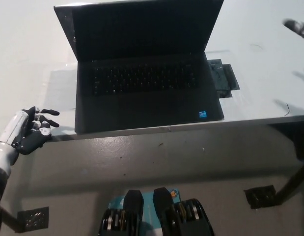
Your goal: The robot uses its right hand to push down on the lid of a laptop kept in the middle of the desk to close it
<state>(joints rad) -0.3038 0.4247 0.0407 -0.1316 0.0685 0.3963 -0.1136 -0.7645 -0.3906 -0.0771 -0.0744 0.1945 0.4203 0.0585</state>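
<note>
Resting at the lower left of the head view, the white left hand [28, 130] hangs just off the near edge of the white desk [269, 73], with its dark-tipped fingers [49, 112] spread apart and slightly curled, holding nothing. Its palm faces toward the desk edge, and the white forearm goes down to the bottom left corner.

At the top right corner, only a small blurred piece of the black right hand [298, 27] is visible above the desk, well apart from the laptop; I cannot tell if its fingers are apart or together.

The black open laptop [147, 93] sits in the middle of the desk, its base close to the near edge. Its lid [142, 27] stands up and leans away, with a dark screen. Just beside the right side of the laptop lies a small dark flat rectangular object [223, 78], touching or almost touching the base.
</note>
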